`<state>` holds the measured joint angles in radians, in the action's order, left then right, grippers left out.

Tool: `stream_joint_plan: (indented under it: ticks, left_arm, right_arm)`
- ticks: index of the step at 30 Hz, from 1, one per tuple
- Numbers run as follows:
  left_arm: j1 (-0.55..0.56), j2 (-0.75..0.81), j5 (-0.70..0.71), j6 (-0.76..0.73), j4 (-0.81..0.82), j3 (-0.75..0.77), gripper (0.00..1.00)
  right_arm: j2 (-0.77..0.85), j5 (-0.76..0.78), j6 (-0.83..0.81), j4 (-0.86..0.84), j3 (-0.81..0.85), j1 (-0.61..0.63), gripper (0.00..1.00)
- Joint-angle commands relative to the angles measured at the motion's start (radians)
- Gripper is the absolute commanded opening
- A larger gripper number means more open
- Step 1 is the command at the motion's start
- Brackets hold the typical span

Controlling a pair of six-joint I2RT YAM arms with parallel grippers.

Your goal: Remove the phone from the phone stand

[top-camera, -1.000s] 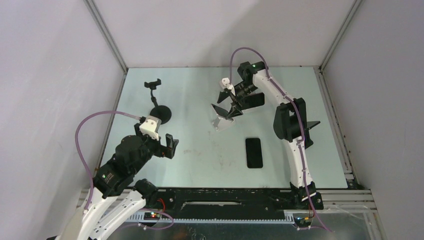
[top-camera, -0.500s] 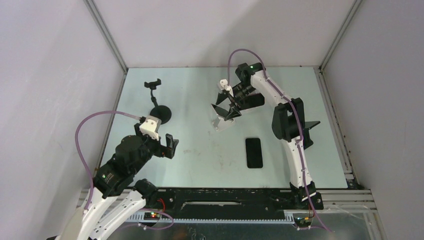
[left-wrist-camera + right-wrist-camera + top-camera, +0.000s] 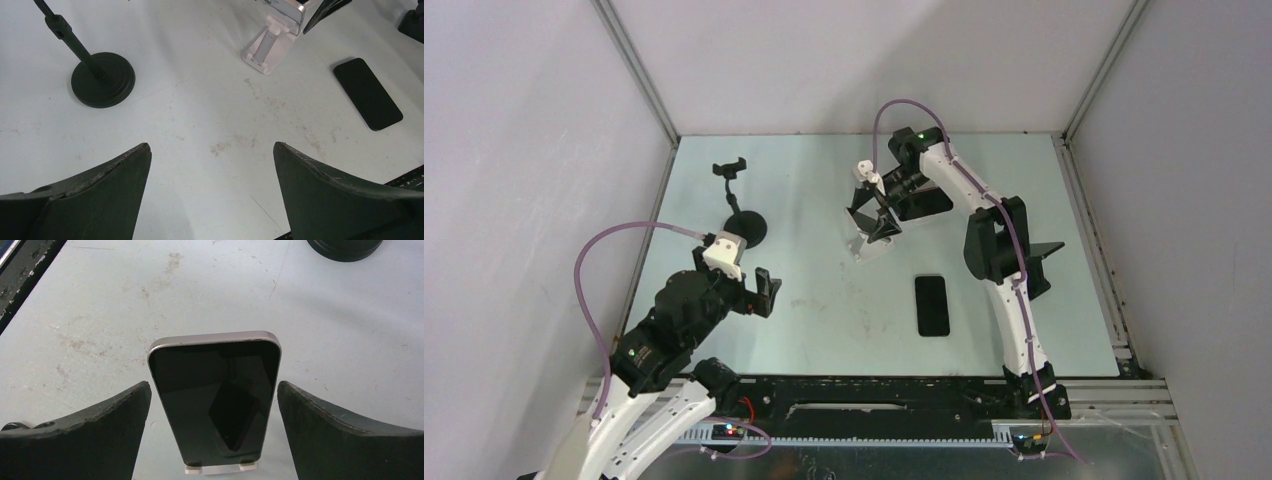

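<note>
The phone (image 3: 215,400) is on the white phone stand (image 3: 265,47), propped up on its bottom edge behind the stand's small front lip, near the middle of the table (image 3: 824,320) and toward the far side. Its screen is dark (only a dim reflection shows in the glass) and its frame is silver.

The right gripper (image 3: 876,215) is at the phone with its jaws spread wide. In the right wrist view one finger (image 3: 100,425) stands on either side of the screen, with a strip of table showing on each side, so neither finger touches the phone.

The left gripper (image 3: 210,147) hangs over the near left part of the table, jaws wide apart and holding nothing.

A second black phone (image 3: 932,305) lies flat on the table, nearer the arm bases than the white stand and well apart from it. A black stand with a round base (image 3: 746,228) and a thin stem topped by a clamp is on the left side, just beyond the left gripper.
</note>
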<state>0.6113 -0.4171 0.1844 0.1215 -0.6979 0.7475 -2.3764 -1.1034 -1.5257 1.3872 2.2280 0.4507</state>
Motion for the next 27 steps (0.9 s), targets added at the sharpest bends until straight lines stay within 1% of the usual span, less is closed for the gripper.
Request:
stream_joint_plan:
  ticks: [1, 5, 15, 19, 22, 25, 27]
  left_arm:
    - [0.004, 0.007, 0.004, -0.019, 0.032, -0.008, 1.00]
    - [0.004, 0.006, 0.004, -0.018, 0.031, -0.008, 1.00]
    - [0.004, 0.005, 0.003, -0.019, 0.032, -0.008, 1.00]
    - [0.004, 0.005, 0.003, -0.019, 0.032, -0.008, 1.00]
    - [0.004, 0.005, 0.004, -0.019, 0.031, -0.008, 1.00]
    - [0.004, 0.005, 0.004, -0.019, 0.031, -0.009, 1.00]
    - [0.004, 0.006, 0.005, -0.017, 0.031, -0.010, 1.00]
  right_arm:
    - [-0.025, -0.039, 0.014, -0.011, 0.049, 0.009, 0.99]
    - [-0.033, -0.050, 0.014, -0.007, 0.056, 0.010, 0.99]
    - [-0.051, -0.055, -0.025, 0.036, 0.071, 0.010, 0.92]
    - [-0.052, -0.056, -0.039, 0.046, 0.072, 0.009, 0.83]
    - [-0.050, -0.059, -0.049, 0.055, 0.071, 0.009, 0.72]
    - [-0.047, -0.062, -0.062, 0.070, 0.071, 0.009, 0.64]
    - [-0.042, -0.063, -0.067, 0.075, 0.071, 0.010, 0.60]
